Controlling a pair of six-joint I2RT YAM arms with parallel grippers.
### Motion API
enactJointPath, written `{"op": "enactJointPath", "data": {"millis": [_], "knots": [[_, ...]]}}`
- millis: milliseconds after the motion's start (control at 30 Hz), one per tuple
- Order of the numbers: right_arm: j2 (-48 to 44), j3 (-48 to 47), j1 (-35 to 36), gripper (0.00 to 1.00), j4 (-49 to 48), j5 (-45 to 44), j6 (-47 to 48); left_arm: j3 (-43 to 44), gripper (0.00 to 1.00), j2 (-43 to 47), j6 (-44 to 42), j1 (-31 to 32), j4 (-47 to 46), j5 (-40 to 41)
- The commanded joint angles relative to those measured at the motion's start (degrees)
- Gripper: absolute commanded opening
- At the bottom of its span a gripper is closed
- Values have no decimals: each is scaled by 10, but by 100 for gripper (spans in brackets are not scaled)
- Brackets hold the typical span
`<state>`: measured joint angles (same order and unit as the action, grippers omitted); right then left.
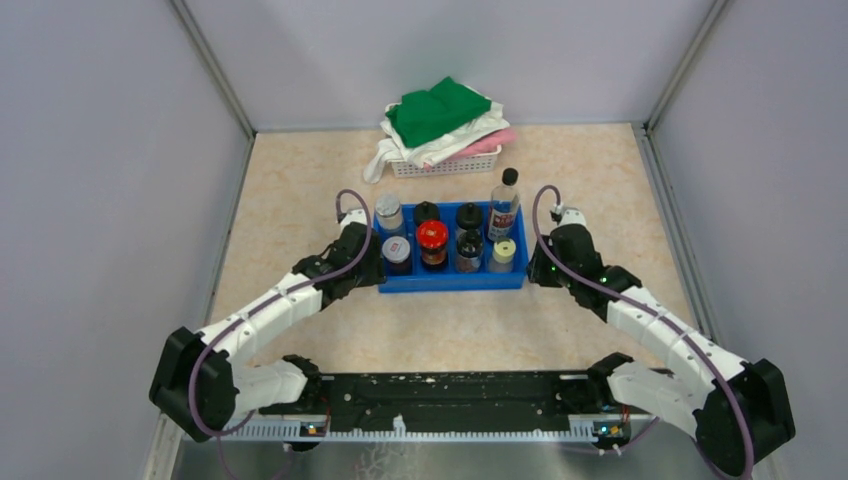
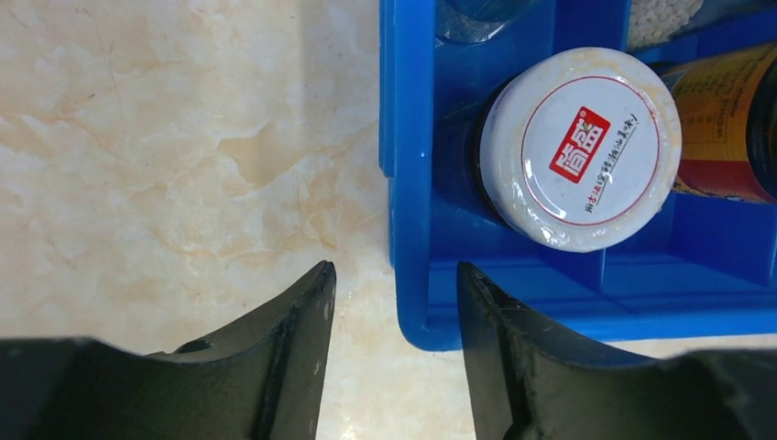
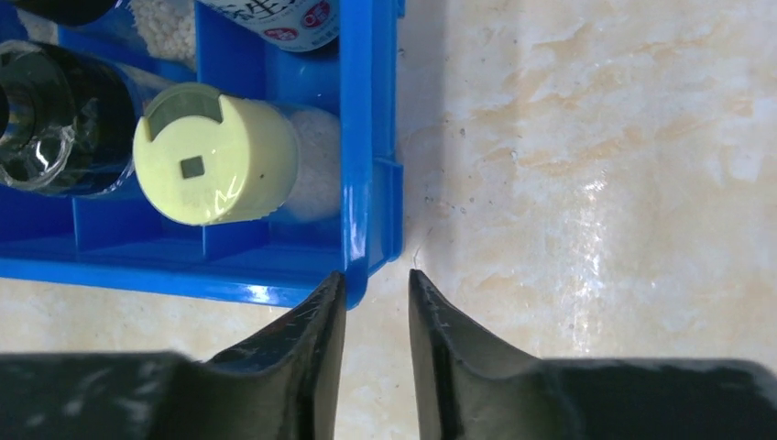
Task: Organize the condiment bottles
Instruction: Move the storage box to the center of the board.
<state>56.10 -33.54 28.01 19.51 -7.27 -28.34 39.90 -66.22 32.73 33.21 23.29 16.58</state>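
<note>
Bottles (image 1: 432,236) all slotted in the tray (image 1: 450,283)
Left gripper (image 2: 394,270) straddles its left wall, jaws loose. Right gripper (image 3: 376,275) hugs the right wall, can't tell if pinching. Probably to shift the tray.

We see a blue tray (image 1: 450,282) out on the marbled table (image 1: 300,200), and behind it, near the back wall, a white basket (image 1: 440,166) heaped with green, white and pink cloths (image 1: 436,110).
</note>
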Motion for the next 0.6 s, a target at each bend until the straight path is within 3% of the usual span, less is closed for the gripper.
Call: {"op": "enactJointPath", "data": {"millis": [0, 167, 200, 233, 367, 567], "knots": [[-16, -52, 6, 36, 105, -46, 11, 56, 61, 20, -6, 5, 66, 17], [-32, -121, 7, 49, 156, -72, 19, 108, 71, 46, -23, 5, 107, 32], [-35, -136, 7, 51, 164, -70, 22, 121, 78, 51, -27, 6, 116, 30], [-39, -153, 7, 54, 171, -62, 27, 133, 97, 57, -35, 5, 123, 27], [-51, -213, 7, 71, 179, -3, 56, 182, 99, 83, -60, 6, 150, 14], [-28, -315, 7, 76, 251, 68, 95, 257, 99, 135, -93, 6, 193, -9]]}}
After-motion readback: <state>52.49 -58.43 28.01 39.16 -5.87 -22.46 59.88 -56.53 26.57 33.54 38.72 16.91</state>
